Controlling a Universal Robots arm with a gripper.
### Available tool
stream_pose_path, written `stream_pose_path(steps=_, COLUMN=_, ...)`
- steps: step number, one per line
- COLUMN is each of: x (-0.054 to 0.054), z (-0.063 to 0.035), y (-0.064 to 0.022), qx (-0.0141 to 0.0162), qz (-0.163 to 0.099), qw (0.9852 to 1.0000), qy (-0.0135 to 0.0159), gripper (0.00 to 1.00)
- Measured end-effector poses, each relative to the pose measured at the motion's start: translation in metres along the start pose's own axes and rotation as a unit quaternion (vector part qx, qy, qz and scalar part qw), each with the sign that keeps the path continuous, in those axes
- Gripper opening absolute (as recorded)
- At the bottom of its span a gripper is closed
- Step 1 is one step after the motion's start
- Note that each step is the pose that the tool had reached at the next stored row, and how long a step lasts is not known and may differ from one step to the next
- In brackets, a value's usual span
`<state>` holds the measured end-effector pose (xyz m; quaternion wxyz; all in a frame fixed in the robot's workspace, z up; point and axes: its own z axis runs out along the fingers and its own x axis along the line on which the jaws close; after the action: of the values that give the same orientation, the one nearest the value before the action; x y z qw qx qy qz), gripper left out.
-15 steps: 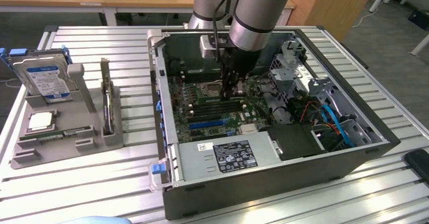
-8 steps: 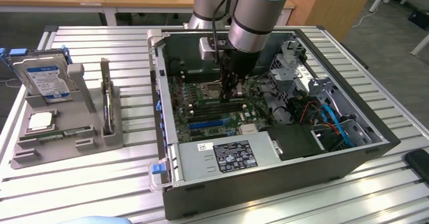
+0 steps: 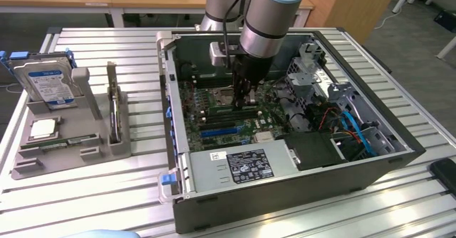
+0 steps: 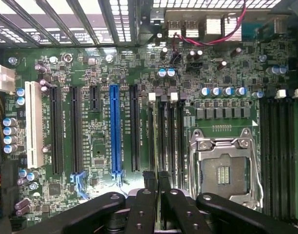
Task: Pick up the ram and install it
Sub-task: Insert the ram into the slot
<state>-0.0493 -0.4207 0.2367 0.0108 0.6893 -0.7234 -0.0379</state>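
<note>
Ram (image 3: 248, 108): held on edge between the fingertips of the gripper (image 3: 246, 101), inside the open computer case (image 3: 285, 198), low over the motherboard (image 3: 213, 125). The gripper is closed down to a narrow gap, its fingers pressed against the stick's two flat faces. Whether the stick's lower edge has met a slot cannot be determined.

Position: the exterior view places the gripper just beside the processor socket (image 3: 223, 97), toward that view's front. The arm (image 3: 274, 14) comes straight down into the case. The wrist view shows the gripper (image 4: 157, 175) with its dark fingers (image 4: 148, 195) over a bank of black memory slots (image 4: 168, 136). This bank lies between the processor socket (image 4: 224, 168) and the blue expansion slot (image 4: 115, 129). The socket shows bare contacts inside its metal frame. In the gap between the fingers, the stick's edge shows in this view as a thin pale-green line.

Surroundings: the case lies on its side on a slatted metal counter (image 3: 107, 200), with the power supply (image 3: 242, 166) at its near corner. At the exterior view's left, well apart from the case, a grey holder (image 3: 107, 147) stands on the counter. It carries:
- a second stick (image 3: 68, 141) lying flat in a groove
- a square silver processor chip (image 3: 44, 128) just beside that stick
- a hard drive (image 3: 50, 83) standing upright, with a blue-white label
- a card (image 3: 112, 107) standing on edge
</note>
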Motion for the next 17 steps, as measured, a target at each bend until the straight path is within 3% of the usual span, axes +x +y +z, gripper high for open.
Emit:
stream_pose_path(steps=2, x=-0.0003, z=0.0018, y=-0.0001, qx=0.0001, qz=0.000, qw=1.0000, qy=0.0018, gripper=0.13)
stream_pose_path(steps=6, x=-0.0013, z=0.0031, y=-0.0002, qx=0.0001, qz=0.000, qw=1.0000, qy=0.0027, gripper=0.13)
stream_pose_path(steps=8, x=-0.0029, z=0.0059, y=0.0000, qx=0.0001, qz=-0.002, qw=1.0000, qy=0.0050, gripper=0.13)
stream_pose_path(steps=17, x=-0.0028, z=0.0063, y=0.0010, qx=-0.0006, qz=-0.002, qw=1.0000, qy=0.0050, gripper=0.13)
